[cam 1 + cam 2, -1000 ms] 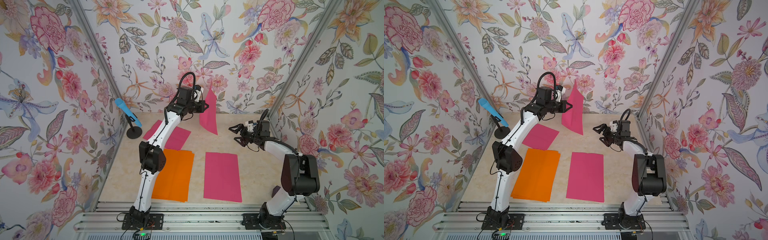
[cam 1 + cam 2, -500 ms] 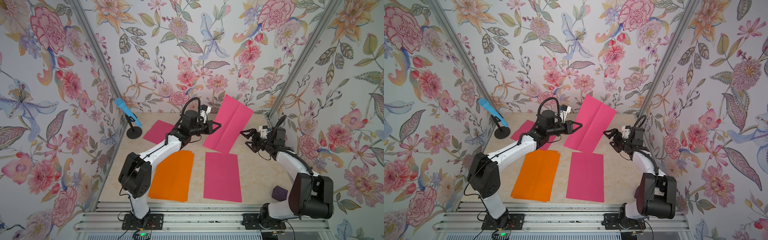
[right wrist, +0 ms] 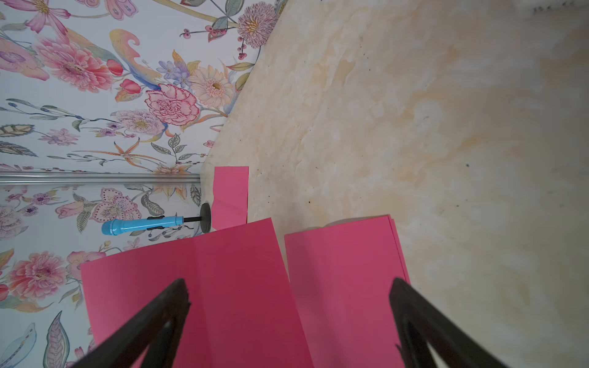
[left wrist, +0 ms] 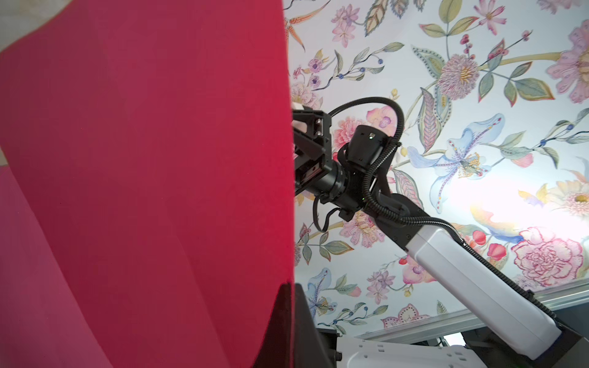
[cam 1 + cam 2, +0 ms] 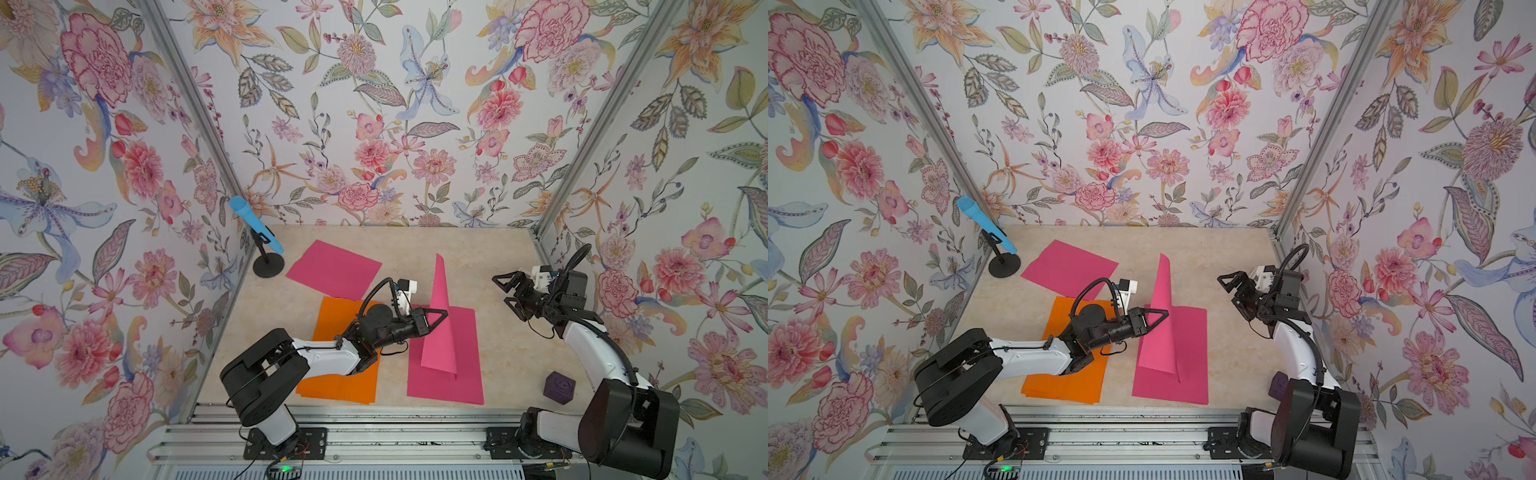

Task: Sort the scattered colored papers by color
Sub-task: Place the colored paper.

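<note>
Pink sheet (image 5: pixel 438 345) pinched upright in closed left tool (image 5: pixel 445 312); right tool (image 5: pixel 503 293) spread wide, empty.

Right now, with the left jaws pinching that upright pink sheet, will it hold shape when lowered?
Probably floppy: the held pink sheet bows beyond the left gripper. Likely very light: its jaws carry it by one edge. It may slide on the flat pink sheet beneath.

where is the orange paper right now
In both top views the orange paper lies flat on the table's left side, partly under the left arm, with the far pink paper just behind it and the flat pink paper to its right.
</note>
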Available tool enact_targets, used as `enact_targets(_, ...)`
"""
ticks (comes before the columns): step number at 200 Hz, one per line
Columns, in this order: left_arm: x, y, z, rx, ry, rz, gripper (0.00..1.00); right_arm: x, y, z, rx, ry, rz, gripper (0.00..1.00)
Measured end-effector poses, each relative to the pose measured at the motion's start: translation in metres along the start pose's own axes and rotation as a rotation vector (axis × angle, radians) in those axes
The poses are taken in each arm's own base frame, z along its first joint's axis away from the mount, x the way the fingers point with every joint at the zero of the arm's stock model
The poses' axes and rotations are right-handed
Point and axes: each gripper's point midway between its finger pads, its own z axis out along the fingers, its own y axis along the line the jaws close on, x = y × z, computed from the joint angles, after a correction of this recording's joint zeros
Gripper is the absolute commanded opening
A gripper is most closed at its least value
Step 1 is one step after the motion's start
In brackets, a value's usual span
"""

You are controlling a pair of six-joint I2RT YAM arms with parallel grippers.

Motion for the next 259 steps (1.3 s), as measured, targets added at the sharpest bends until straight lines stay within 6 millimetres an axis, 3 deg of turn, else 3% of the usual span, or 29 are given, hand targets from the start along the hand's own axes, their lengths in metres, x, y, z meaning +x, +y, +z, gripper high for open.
enact_targets(30,0.004,0.007,0.01,0.031,-0.017,-0.064,0.0,0.007,0.001,-0.006,-0.003,0.004,-0.01,1.0)
enact_targets(71,0.015,-0.003,0.024,0.109,-0.005,-0.117,0.0,0.006,0.008,-0.014,-0.023,-0.012,-0.03,1.0)
enact_targets(121,0.046,0.06,0.004,-0.061,0.048,-0.207,0.0,0.008,0.007,-0.013,-0.023,-0.005,-0.037,1.0)
enact_targets(156,0.06,0.092,0.001,-0.163,0.081,-0.236,0.0,0.014,0.008,-0.01,-0.022,0.016,-0.04,1.0)
enact_targets(215,0.071,0.127,-0.01,-0.363,0.105,-0.189,0.0,0.03,0.008,-0.001,-0.018,0.063,-0.061,1.0)
enact_targets(259,0.052,0.12,-0.004,-0.429,0.077,-0.058,0.0,0.036,0.007,0.005,-0.007,0.084,-0.069,1.0)
